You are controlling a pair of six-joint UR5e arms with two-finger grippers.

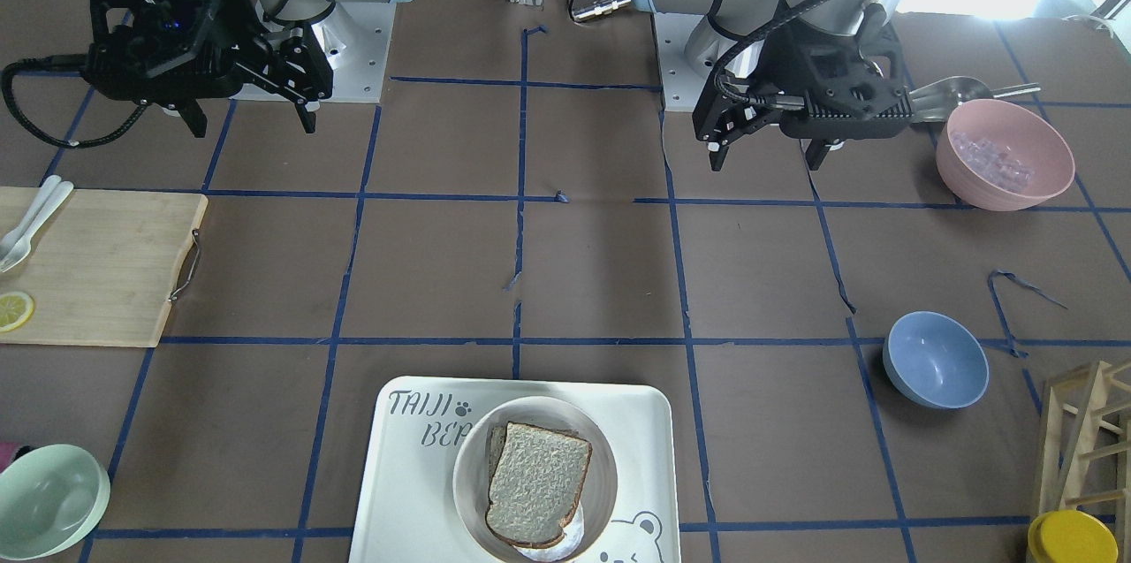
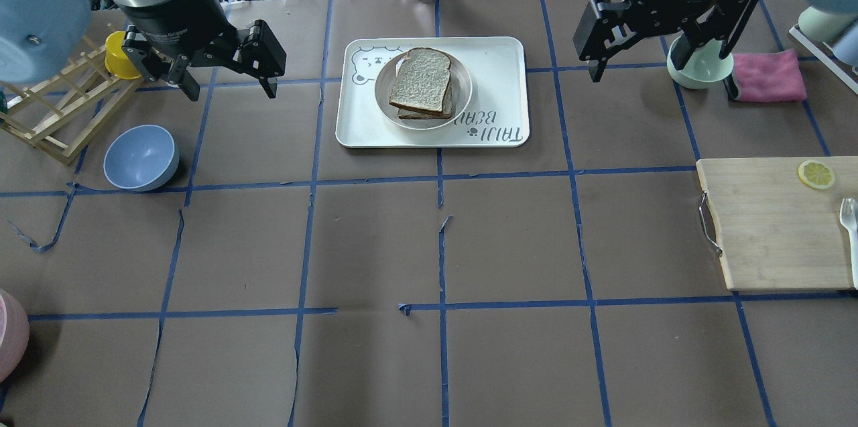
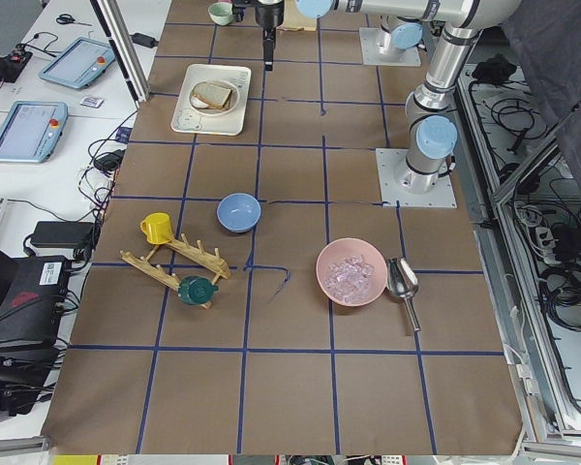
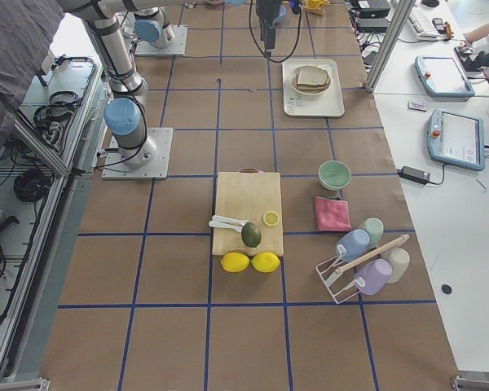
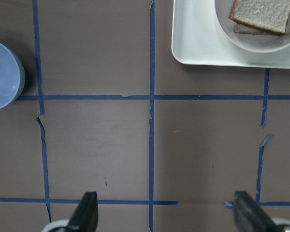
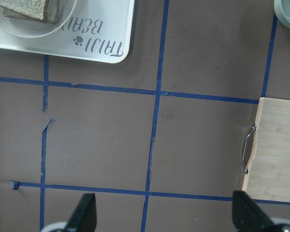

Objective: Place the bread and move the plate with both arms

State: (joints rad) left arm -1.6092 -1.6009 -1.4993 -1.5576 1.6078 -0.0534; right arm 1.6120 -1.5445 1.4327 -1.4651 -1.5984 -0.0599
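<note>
The bread [image 2: 421, 82], a pale slice with a dark brown crust, lies on top of a second slice in the round cream plate [image 2: 383, 88]. The plate stands on the bear-printed tray [image 2: 496, 65] at the far middle of the table. They also show in the front view, bread [image 1: 537, 483] and plate [image 1: 468, 475]. My left gripper [image 2: 231, 88] hangs open and empty, left of the tray and above the table. My right gripper [image 2: 660, 80] hangs open and empty, right of the tray. Both wrist views show spread fingers, left [image 5: 84, 215] and right [image 6: 246, 212], over bare table.
A blue bowl [image 2: 141, 157] and a wooden rack [image 2: 47, 112] with a yellow cup [image 2: 120, 55] are at the left. A green bowl [image 2: 697, 68], a pink cloth [image 2: 767, 75] and a cutting board [image 2: 777, 222] are at the right. A pink bowl [image 1: 1005, 154] stands near the left arm's base.
</note>
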